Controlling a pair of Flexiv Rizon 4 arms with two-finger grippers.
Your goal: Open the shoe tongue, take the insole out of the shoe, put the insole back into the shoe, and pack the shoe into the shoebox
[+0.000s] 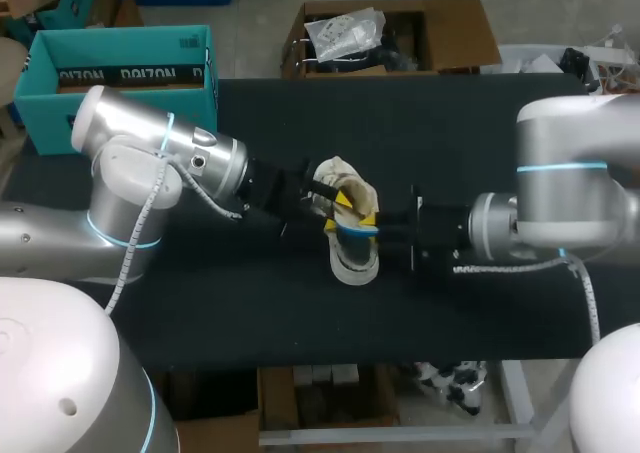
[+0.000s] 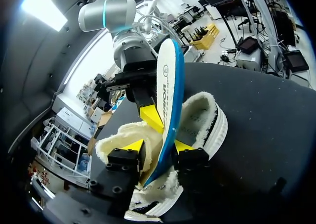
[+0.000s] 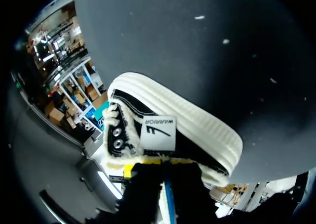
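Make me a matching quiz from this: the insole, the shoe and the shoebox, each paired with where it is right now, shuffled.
Things:
1. insole
2. shoe
3. shoebox

Places:
A. at the far left edge of the table
B. lying mid-table
C. pinched by the right gripper, lower end in the shoe

Pairs: 1-C, 2-B, 3-A

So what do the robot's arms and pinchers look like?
The left arm and right arm are fat, rounded silver tubes with light-blue rings at the joints and a pale cable alongside. The left gripper and right gripper are black blocks, each with two yellow-tipped fingers.
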